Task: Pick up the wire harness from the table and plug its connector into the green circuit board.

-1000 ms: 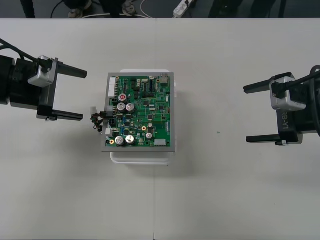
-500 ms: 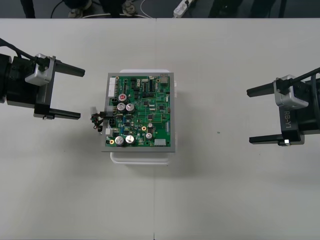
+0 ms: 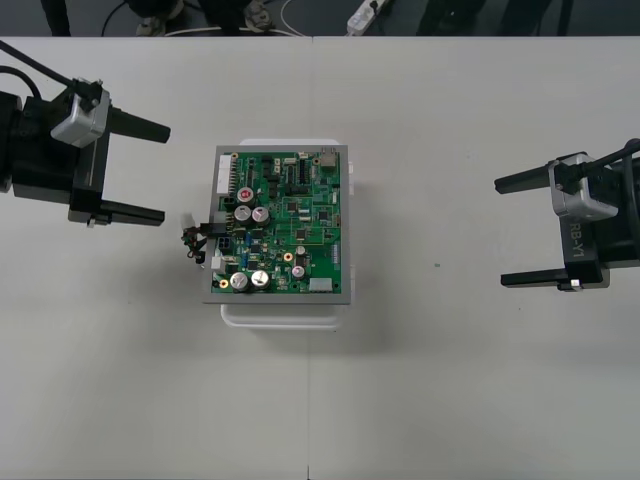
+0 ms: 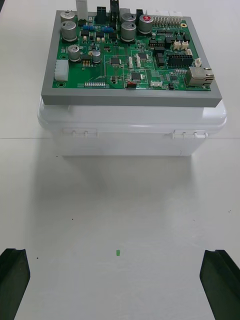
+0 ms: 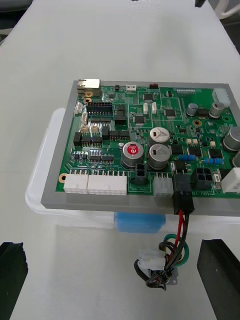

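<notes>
Plug seated, both grippers released.
Harness point(image 3: 195, 243) hangs off the green board point(image 3: 290, 215) at its 9 o'clock edge, with the black plug point(image 5: 182, 200) in an edge header. Left gripper point(image 3: 165, 173) sits at 10 o'clock and right gripper point(image 3: 500, 232) at 3 o'clock, both spread wide and clear of the board.

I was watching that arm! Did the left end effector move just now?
Yes. Against the unmoved green circuit board, the left end effector has drifted toward the far edge of the table, open and now farther from the wire harness.
</notes>
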